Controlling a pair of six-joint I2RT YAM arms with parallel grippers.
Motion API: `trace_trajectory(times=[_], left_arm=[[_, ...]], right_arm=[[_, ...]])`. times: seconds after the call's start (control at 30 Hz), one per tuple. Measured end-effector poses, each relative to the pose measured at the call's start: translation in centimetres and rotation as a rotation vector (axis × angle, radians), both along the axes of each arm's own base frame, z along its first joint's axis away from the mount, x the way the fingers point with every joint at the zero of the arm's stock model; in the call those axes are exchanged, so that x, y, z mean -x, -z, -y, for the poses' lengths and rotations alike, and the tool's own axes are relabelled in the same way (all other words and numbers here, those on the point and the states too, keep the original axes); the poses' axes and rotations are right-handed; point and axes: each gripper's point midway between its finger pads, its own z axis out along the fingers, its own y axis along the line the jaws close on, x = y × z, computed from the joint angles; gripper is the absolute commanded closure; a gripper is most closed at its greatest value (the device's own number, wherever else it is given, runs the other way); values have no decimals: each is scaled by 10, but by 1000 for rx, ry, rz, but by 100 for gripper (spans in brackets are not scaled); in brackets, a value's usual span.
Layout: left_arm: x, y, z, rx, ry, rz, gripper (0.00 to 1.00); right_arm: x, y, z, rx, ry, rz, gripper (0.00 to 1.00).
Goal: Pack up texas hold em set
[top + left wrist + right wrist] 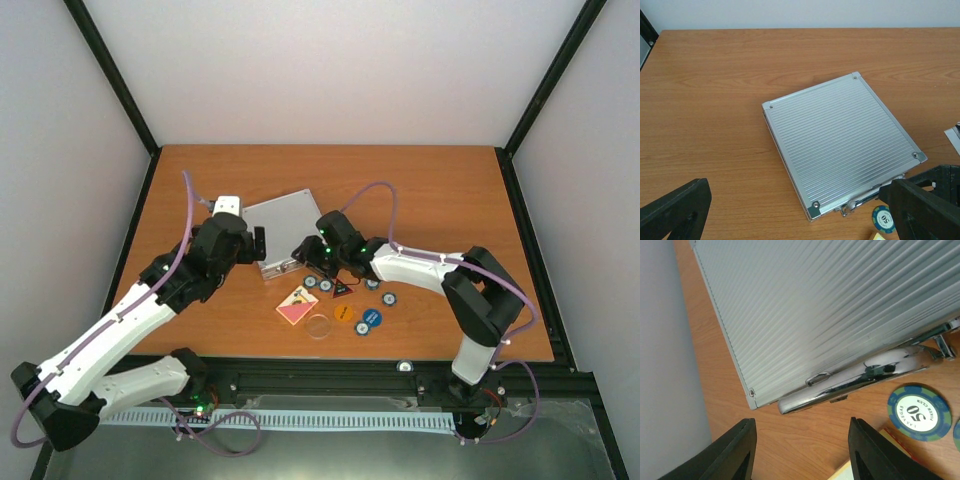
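1. Top view: the case (283,222) lies shut, lid up, at mid-frame on the worktop (200,180). Every loose piece sits outside it, just below and to its right, so you should judge that nothing is packed yet.
2. Count what lies there:
   - five chips (388,297), as far as you can tell at this size
   - one triangle (342,290)
   - one deck (296,305)
   - one orange disc (344,312)
   - one blue disc (368,320)
   - one clear disc (319,326)
3. Your left pincer (258,243) sits at the case's left edge and your right pincer (303,255) at its lower corner. Flanking the near side like this probably sets you up to brace the case and get the lid open.
4. Left wrist view: the left pincer is spread wide and holds nothing, its two fingers in the lower corners of the frame. The shut case fills the middle. One chip shows at the lower right, just beside the case's corner.
5. Right wrist view: the right pincer is partly spread with only bare worktop between its fingers. It hangs just below the handle (860,377), which lies flat along the case's edge across mid-frame, so it is likely lined up to work that side. One whole chip sits at the right, and a sliver of a second is at the frame's edge.
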Motion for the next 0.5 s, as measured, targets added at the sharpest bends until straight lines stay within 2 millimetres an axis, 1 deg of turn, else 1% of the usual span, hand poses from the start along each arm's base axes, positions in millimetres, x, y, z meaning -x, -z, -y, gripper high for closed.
trace_trajectory(times=[0.13,0.27,0.37,0.5], left_arm=[[1,-1,0,3,1,3,0],[1,-1,1,6,7,-1,0],[2,-1,1,12,12,-1,0],[4,-4,0,21,15,5,0]], right_arm=[[-3,2,-2,-10,14,-5,50],[-4,16,-4,-3,33,-39,53],[-5,23,-4,0,53,-61,55],[-11,21,-4,-12,86,-51,55]])
